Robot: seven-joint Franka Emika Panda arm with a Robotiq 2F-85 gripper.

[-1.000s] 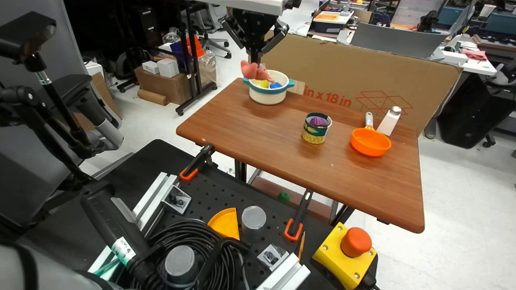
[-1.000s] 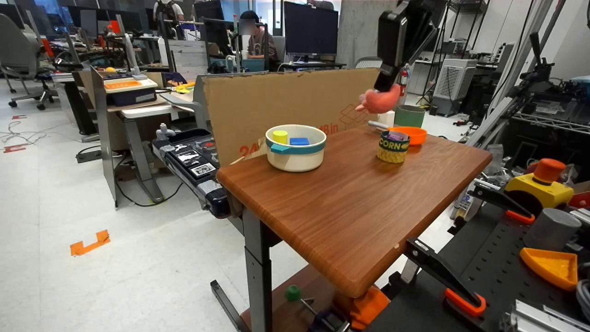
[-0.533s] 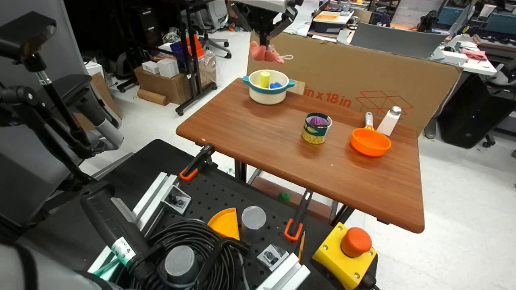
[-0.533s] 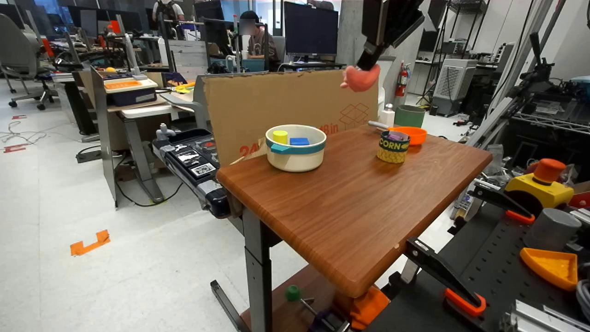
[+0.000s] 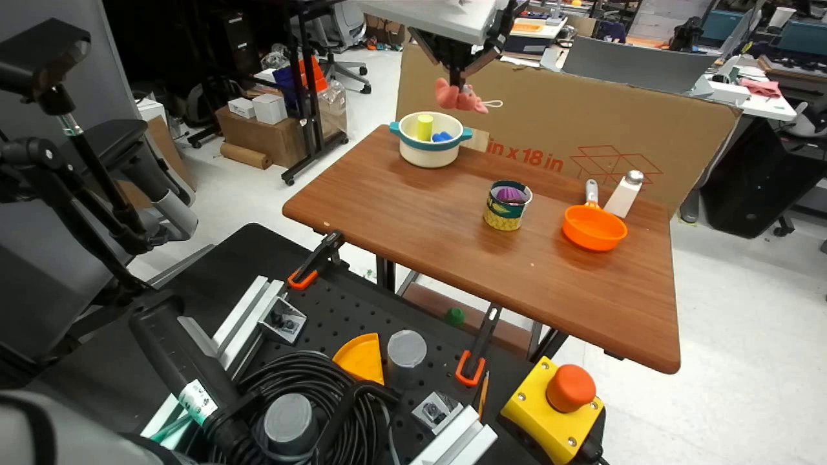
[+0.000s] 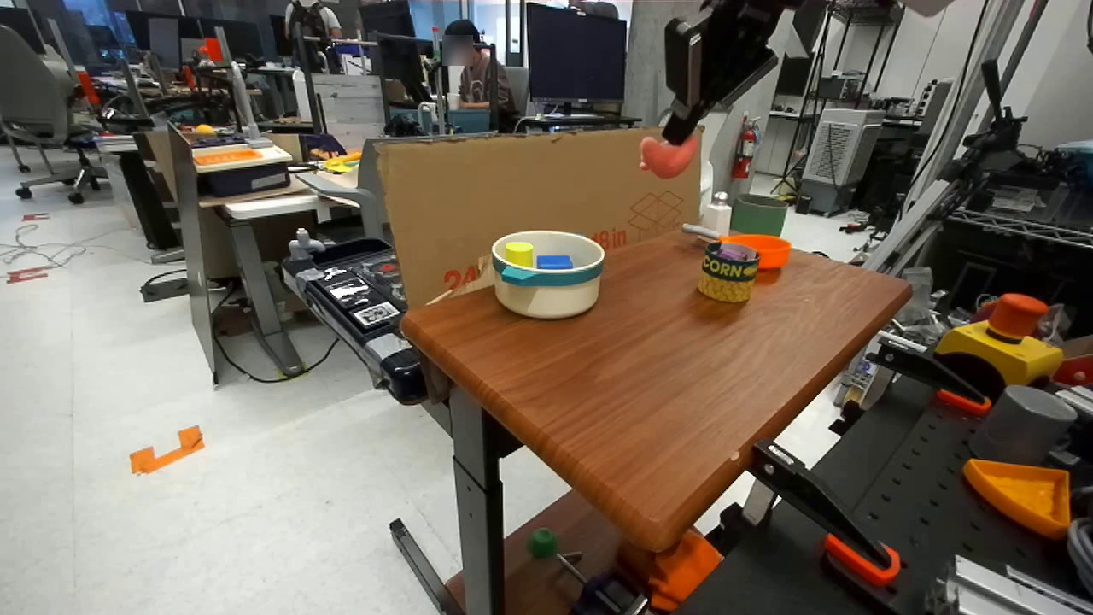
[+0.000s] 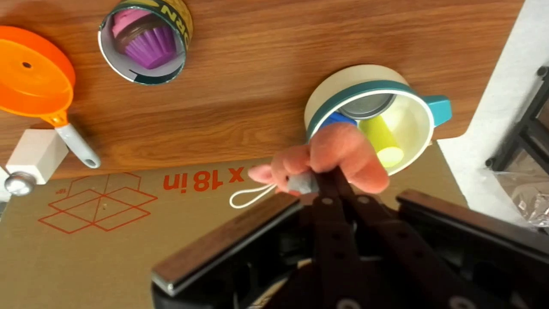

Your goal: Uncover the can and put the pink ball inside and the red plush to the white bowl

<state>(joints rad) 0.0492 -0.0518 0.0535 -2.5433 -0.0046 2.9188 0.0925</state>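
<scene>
In an exterior view, the can (image 6: 728, 275) reads "CORN", and red print (image 6: 465, 278) on the cardboard (image 6: 538, 192) shows "24" and, partly hidden, "18 in". In an exterior view, its lettering (image 5: 531, 156) runs "in x 18 in", near a red box drawing (image 5: 616, 165). In the wrist view, the can shows "ORN" and the cardboard "x 18 in" upside down.

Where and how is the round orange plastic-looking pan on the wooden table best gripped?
Probably by the free end of its slim grey handle, from above, jaws across the width: the handle is narrow and juts out from the pan, while the slim white bottle with silvery cap stands near its other end.
</scene>
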